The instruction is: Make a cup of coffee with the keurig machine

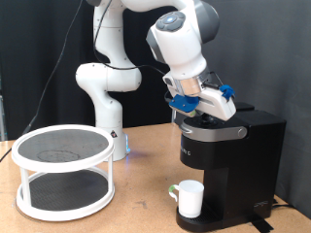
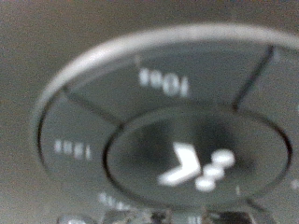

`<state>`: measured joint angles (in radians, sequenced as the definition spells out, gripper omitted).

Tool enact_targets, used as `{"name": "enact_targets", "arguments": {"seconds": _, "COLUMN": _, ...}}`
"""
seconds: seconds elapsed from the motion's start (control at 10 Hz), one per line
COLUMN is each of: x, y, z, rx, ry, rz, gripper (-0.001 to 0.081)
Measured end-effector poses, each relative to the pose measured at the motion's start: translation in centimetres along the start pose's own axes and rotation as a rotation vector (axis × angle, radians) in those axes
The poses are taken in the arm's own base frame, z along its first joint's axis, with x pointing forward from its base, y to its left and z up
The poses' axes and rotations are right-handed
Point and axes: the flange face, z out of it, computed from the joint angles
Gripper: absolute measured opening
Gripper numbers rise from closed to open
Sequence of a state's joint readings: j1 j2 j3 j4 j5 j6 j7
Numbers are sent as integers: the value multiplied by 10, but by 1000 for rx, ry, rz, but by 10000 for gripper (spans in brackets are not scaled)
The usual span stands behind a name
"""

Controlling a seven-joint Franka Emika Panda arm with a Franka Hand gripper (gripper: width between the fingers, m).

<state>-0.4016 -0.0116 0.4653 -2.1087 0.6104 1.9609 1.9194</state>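
Observation:
The black keurig machine stands on the table at the exterior view's right. The white cup sits on its drip base under the brew head, handle towards the exterior view's left. My gripper is pressed down on the machine's top with the fingers together and nothing between them. The wrist view is filled by the machine's round button panel, with size buttons around a central K button. My gripper is right at that panel's edge.
A white two-tier round rack with dark mesh shelves stands at the exterior view's left on the wooden table. A black curtain hangs behind. The robot's base is at the back centre.

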Motion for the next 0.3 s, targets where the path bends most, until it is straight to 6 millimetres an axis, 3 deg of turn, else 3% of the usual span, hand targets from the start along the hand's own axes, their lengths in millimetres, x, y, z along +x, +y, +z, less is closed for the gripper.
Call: {"name": "enact_targets", "arguments": {"seconds": 0.3, "x": 5, "y": 21, "z": -22, "rx": 21, "ry": -45, "rz": -7, "gripper": 0}}
